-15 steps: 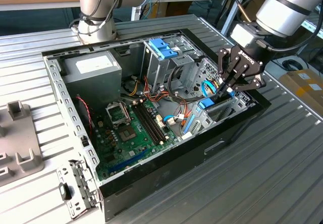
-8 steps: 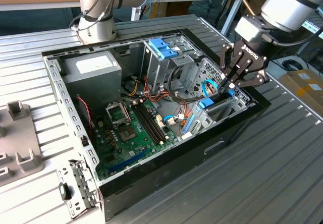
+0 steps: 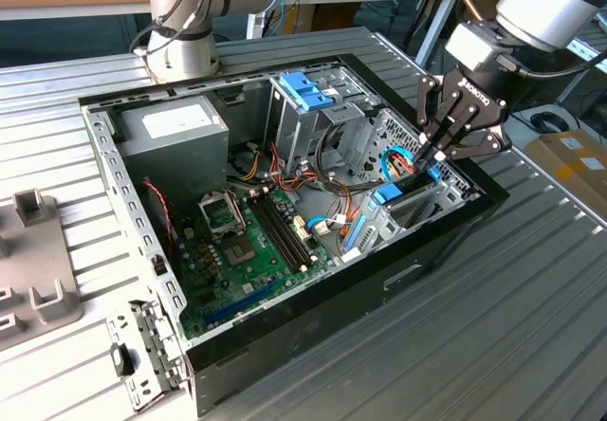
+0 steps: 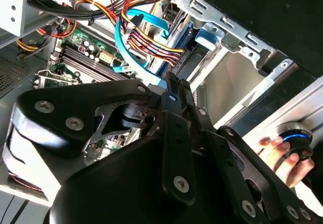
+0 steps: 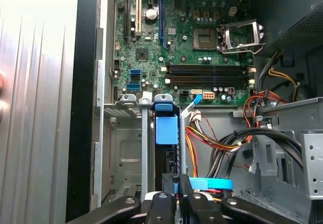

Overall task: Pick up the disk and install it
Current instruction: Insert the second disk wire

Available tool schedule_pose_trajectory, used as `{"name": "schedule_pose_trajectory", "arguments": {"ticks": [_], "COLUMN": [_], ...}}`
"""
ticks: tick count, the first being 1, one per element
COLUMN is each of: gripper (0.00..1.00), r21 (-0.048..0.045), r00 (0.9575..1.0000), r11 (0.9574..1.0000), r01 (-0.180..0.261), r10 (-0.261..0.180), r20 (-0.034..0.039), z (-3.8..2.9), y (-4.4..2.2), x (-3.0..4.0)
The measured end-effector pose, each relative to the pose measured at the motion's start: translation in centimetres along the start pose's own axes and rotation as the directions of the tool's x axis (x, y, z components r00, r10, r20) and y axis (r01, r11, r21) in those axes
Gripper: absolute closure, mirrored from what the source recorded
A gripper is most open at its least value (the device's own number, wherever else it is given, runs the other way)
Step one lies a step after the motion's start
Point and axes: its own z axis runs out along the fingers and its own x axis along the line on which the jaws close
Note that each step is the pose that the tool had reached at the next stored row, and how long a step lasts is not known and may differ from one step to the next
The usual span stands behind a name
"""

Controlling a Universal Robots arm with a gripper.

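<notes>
- Black linkage fingers of the gripper (image 3: pixel 438 148) point steeply down into the open computer case (image 3: pixel 285 340), at about 3 o'clock in the exterior view; the silver-white arm (image 3: pixel 550 4) comes in from 1 o'clock.
- Fingers (image 5: pixel 160 206) are drawn close together, pinched on the top edge of the disk (image 5: pixel 166 129); in the first wrist view the tips meet over its light-blue carrier.
- One disk is in view. It stands on edge in the drive bay (image 3: pixel 417 203) along the case's wall on the exterior view's right, its blue carrier end (image 3: pixel 391 193) showing just below the fingertips. How far it is seated I cannot tell.
- One upright metal drive cage (image 3: pixel 308 122) with a blue handle piece (image 3: pixel 305 89) stands at 12 o'clock of the case, well apart from the gripper.
- One motherboard (image 3: pixel 256 241) lies flat across the case floor; one grey power supply (image 3: pixel 175 132) sits at 10 o'clock.
- One bundle of red, yellow and orange wires (image 4: pixel 151 45) and thin blue cables (image 4: pixel 123 42) runs just beside the gripper in the second wrist view.
- Room is tight around the bay: the case wall on one side, cables and cage on the other. Above the case the way is open.
- One person's hand (image 4: pixel 280 156) rests on a round controller outside the case wall in the second wrist view.
- Ribbed metal tabletop (image 3: pixel 531 326) surrounds the case.
</notes>
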Motion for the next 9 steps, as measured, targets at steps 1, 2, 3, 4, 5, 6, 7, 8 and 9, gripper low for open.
{"name": "schedule_pose_trajectory", "arguments": {"ticks": [1, 2, 3, 4, 5, 6, 7, 8, 9], "gripper": [0.84, 0.84, 0.84, 0.84, 0.84, 0.84, 0.84, 0.84, 0.84], "r21": [0.0, 0.0, 0.0, 0.0, 0.0001, 0.0001, 0.0002, 0.0002, 0.0003], "r00": [1.0, 1.0, 1.0, 1.0, 1.0, 1.0, 1.0, 1.0, 1.0], "r11": [1.0, 1.0, 1.0, 1.0, 1.0, 1.0, 1.0, 1.0, 1.0], "r01": [0.0, 0.0, 0.0, 0.0, -0.002, -0.004, -0.006, -0.008, -0.008], "r10": [0.0, 0.0, 0.0, 0.0, 0.002, 0.004, 0.006, 0.008, 0.008], "r20": [0.0001, 0.0, 0.0001, 0.0002, 0.0004, 0.0006, 0.001, 0.0012, 0.0013], "z": [0.05, 0.14, 0.22, 0.28, 0.37, 0.42, 0.48, 0.53, 0.59], "y": [0.05, 0.17, 0.25, 0.3, 0.32, 0.32, 0.33, 0.33, 0.32], "x": [0.0, 0.01, 0.01, 0.01, -0.01, -0.04, -0.05, -0.06, -0.06]}}
